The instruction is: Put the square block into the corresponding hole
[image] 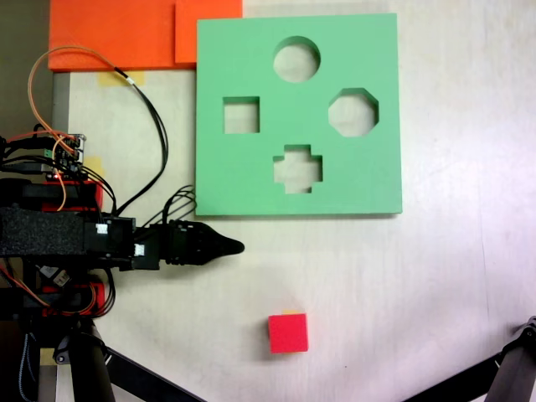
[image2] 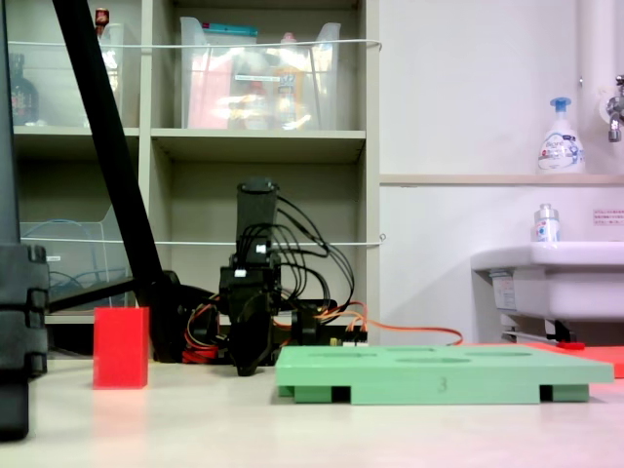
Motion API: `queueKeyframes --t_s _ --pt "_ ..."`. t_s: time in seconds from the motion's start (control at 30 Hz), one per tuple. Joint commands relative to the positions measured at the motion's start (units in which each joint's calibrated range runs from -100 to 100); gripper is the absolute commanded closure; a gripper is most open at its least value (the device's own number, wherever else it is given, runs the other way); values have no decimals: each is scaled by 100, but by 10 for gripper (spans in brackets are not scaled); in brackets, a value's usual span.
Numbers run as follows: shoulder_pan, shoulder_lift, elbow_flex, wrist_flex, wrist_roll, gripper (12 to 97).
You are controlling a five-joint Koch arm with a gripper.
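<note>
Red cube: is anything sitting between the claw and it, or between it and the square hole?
Nothing visible. The claw and the red cube have bare table between them. From there to the square hole lies only the green board itself, so the cube must be lifted over its edge.

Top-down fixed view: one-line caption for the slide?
Koch arm's gripper rests beside the green foam board, red cube loose on the table, square cutout empty.
</note>
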Motion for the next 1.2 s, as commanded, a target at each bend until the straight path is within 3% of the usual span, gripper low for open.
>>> queueKeyframes --t_s 0.0,1.03,1.17 --pt "5 -41 -88 -570 -34 592" --pt "-10 -41 -88 -570 5 597" --pt "-371 -41 -88 -560 1074 589"
